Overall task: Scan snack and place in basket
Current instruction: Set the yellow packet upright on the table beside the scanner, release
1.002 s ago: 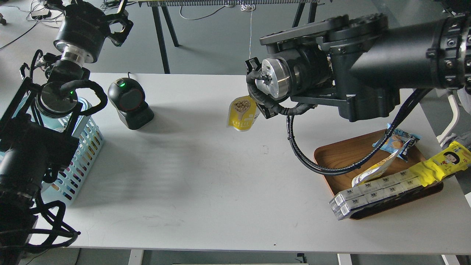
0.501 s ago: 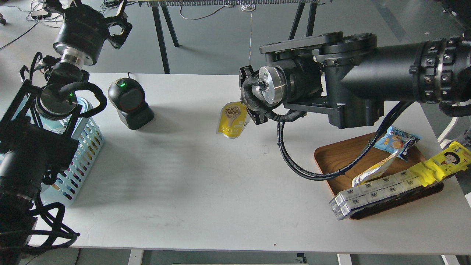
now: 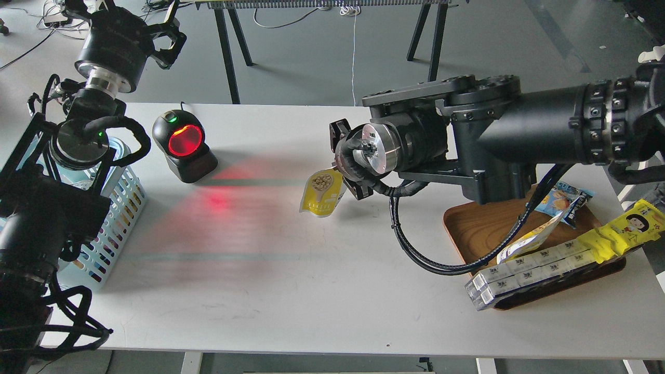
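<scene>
The snack (image 3: 321, 192), a yellow pouch with a round picture of pale nuts, hangs upright just above the table's middle, facing me. My right gripper (image 3: 344, 169) is shut on the pouch's upper right edge. The black scanner (image 3: 184, 145) stands to the left of the pouch; its window glows red and throws red light across the table toward the pouch. The light blue basket (image 3: 120, 203) stands at the table's left edge, partly hidden behind my left arm. My left gripper (image 3: 123, 27) is raised beyond the table's far left corner, open and empty.
A brown wooden tray (image 3: 475, 228) at the right holds a small blue packet (image 3: 563, 200), a long yellow packet with a cartoon face (image 3: 626, 228), another pouch (image 3: 527, 241) and a long row of white boxes (image 3: 530, 272). Black cables hang from my right arm over the tray.
My right gripper has carried the pouch left and lower, closer to the scanner. The scanner's window has turned from dark to glowing red. The left arm has not moved.
</scene>
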`<state>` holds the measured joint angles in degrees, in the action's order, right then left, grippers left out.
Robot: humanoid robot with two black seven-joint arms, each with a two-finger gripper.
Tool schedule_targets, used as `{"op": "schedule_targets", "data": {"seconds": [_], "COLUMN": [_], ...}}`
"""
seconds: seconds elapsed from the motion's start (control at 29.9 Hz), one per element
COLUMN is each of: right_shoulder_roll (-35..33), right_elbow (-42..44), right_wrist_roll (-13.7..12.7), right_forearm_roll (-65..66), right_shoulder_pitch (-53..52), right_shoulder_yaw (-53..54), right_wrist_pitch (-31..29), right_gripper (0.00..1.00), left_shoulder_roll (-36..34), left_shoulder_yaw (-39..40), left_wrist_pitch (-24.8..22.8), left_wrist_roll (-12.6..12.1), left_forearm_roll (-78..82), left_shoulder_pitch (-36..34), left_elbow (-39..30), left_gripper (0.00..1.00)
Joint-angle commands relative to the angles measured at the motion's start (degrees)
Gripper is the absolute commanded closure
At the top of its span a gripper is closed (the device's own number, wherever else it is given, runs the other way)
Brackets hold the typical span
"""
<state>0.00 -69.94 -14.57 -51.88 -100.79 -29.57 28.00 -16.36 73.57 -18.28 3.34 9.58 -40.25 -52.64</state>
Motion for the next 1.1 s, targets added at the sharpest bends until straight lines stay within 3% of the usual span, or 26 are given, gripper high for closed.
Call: {"op": "schedule_targets", "data": {"seconds": [0.0,0.1,0.2,0.3,0.5,0.63,1.07], "right_shoulder_roll": [0.00,0.00,0.00,0.00,0.00,0.00,0.00], "right_elbow": [-0.02,-0.02,0.06,0.41,0.77,0.68,-3.97], "right_wrist_roll": [0.07,0.07,0.07,0.15,1.91,1.91,1.91], "right_forearm_roll": [0.20,0.20,1.51,2.74,3.01,4.15,4.33], "right_shoulder_pitch": [0.24,0.24,0.33,0.33,0.33,-0.63,-11.44], "right_shoulder_yaw": [0.04,0.04,0.13,0.22,0.92,0.92,5.92], "right_wrist_pitch": [0.00,0.00,0.00,0.00,0.00,0.00,0.00], "right_gripper": [1.00,0.98,0.77,0.47,0.14,0.08,0.07], "left_shoulder_roll": [0.01,0.01,0.01,-0.08,-0.69,-1.13,-1.75], "left_shoulder_yaw": [0.00,0.00,0.00,0.08,0.08,0.08,-0.88], "left_wrist_pitch": [0.00,0.00,0.00,0.00,0.09,0.09,1.32], "left_wrist_roll": [0.00,0.00,0.00,0.00,0.00,0.00,-1.06], "left_forearm_roll": [0.00,0.00,0.00,0.00,0.00,0.00,-0.26], "left_shoulder_pitch": [0.00,0.09,0.18,0.53,1.05,1.06,0.44], "left_elbow": [-0.01,-0.01,-0.01,-0.01,-0.01,-0.01,1.75], "left_gripper": [0.00,0.00,0.00,0.00,0.00,0.00,0.00]}}
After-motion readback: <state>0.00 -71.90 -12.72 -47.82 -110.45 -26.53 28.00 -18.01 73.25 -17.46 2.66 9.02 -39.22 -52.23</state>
